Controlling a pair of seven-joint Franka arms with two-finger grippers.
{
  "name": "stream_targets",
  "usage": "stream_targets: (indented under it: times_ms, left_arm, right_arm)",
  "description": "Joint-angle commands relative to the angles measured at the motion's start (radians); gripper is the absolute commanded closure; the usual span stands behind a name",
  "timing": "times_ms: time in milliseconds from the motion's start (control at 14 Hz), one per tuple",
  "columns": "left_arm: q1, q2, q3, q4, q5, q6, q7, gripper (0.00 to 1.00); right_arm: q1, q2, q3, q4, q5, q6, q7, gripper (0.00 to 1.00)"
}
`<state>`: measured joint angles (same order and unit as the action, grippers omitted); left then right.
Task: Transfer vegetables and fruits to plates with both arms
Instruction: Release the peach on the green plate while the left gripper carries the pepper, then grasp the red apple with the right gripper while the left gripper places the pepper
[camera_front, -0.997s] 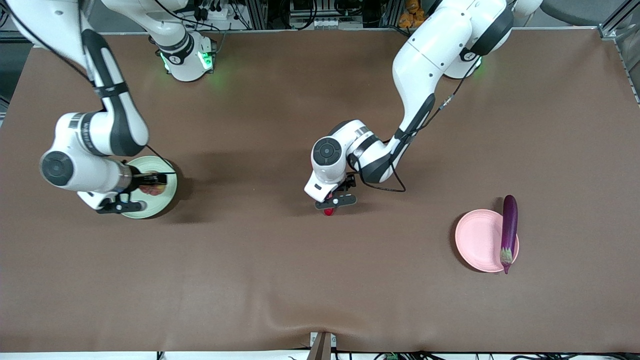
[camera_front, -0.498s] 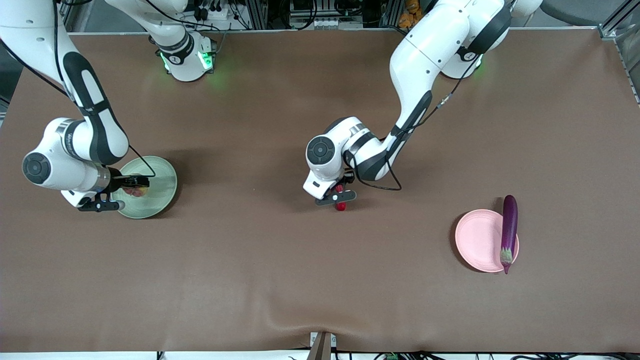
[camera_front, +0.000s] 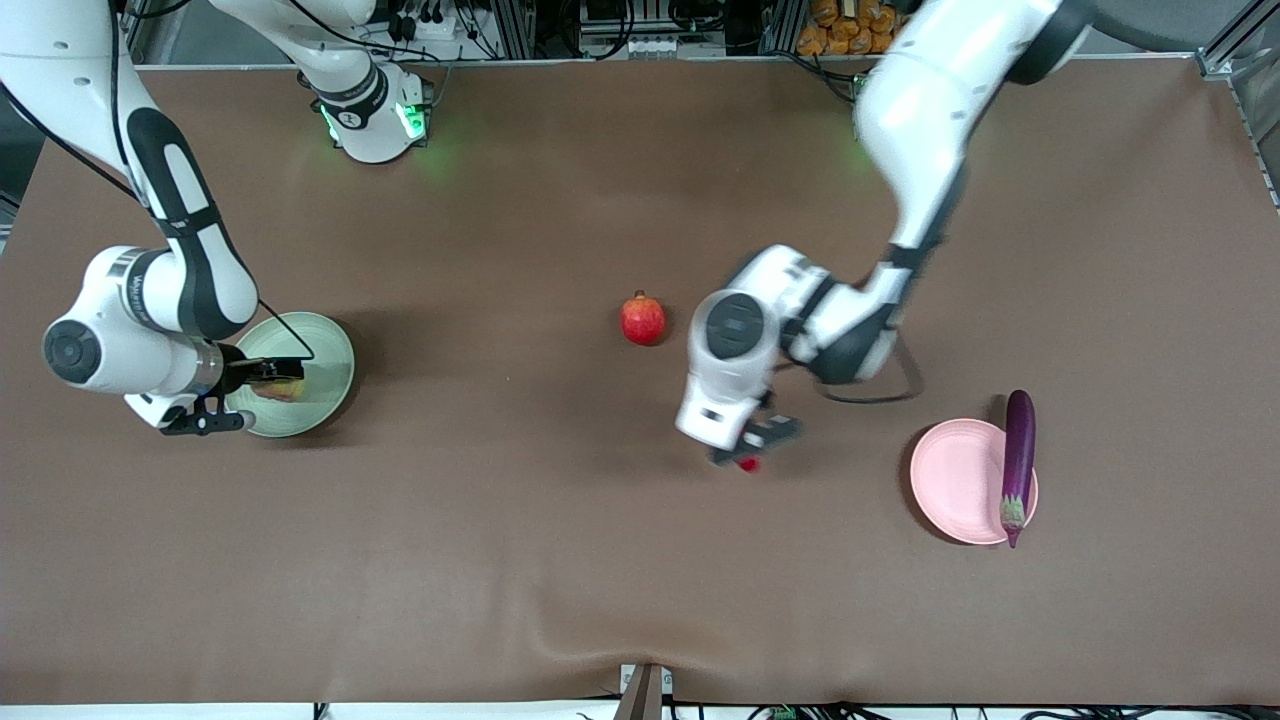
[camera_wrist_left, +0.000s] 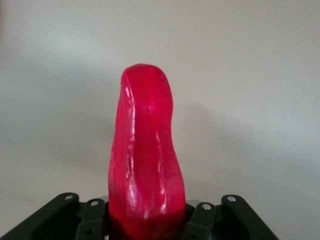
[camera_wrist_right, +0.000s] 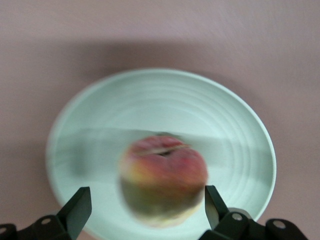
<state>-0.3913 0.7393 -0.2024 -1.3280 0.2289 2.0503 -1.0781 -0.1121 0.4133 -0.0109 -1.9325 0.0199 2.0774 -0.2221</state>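
The chili pepper (camera_wrist_left: 145, 155) is clamped between the fingers of the left gripper (camera_front: 748, 447), which is up over the bare table (camera_front: 560, 560), between the pomegranate (camera_front: 642, 318) and the pink plate (camera_front: 955, 480). The red tip of the pepper sticks out past the fingertips. The eggplant (camera_front: 1017, 462) lies across the rim of the pink plate. The peach (camera_wrist_right: 164, 176) sits on the green plate (camera_wrist_right: 210, 110), in the gap between the fingers (camera_wrist_right: 75, 209) of the right gripper (camera_front: 262, 392); these fingers are spread apart and do not touch the fruit.
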Motion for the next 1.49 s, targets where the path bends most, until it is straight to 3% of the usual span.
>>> stream_targets:
  times_ms: [0,142,498,712,997,1068,1139,1210,1424]
  left_arm:
    - [0.148,-0.055,-0.014,-0.026,0.004,-0.013,0.006,1.0]
    - [0.239,-0.046,-0.014,-0.03,0.027,-0.012,0.053,1.0]
    - [0.354,0.018,-0.012,-0.069,0.085,-0.013,0.359,1.0]
    - [0.399,0.035,-0.012,-0.108,0.156,-0.013,0.496,1.0]
    - [0.428,0.063,-0.012,-0.109,0.197,-0.013,0.599,1.0]
    - [0.428,0.066,-0.012,-0.111,0.198,-0.013,0.615,0.86]
    - [0.428,0.068,-0.012,-0.111,0.198,-0.013,0.628,0.24]
    - [0.428,0.071,-0.012,-0.111,0.198,-0.013,0.639,0.0]
    - [0.428,0.063,-0.012,-0.108,0.198,-0.013,0.644,0.0]
  right_arm:
    - [0.081,-0.008,0.003,0.136,0.003,-0.15,0.134,0.0]
    - [0.173,-0.008,0.005,0.184,0.029,-0.198,0.309,0.0]
    - [0.411,0.004,0.003,0.225,0.288,-0.177,0.662,0.0]
    - [0.589,0.036,0.003,0.244,0.31,-0.082,0.921,0.0]
    - [0.793,0.114,0.003,0.244,0.311,0.114,1.038,0.0]
    - [0.831,0.142,0.003,0.244,0.305,0.163,1.064,0.0]
    - [0.866,0.163,0.003,0.244,0.296,0.194,1.067,0.0]
    - [0.9,0.182,0.002,0.244,0.295,0.213,1.072,0.0]
    - [0.963,0.214,-0.004,0.251,0.281,0.219,1.081,0.0]
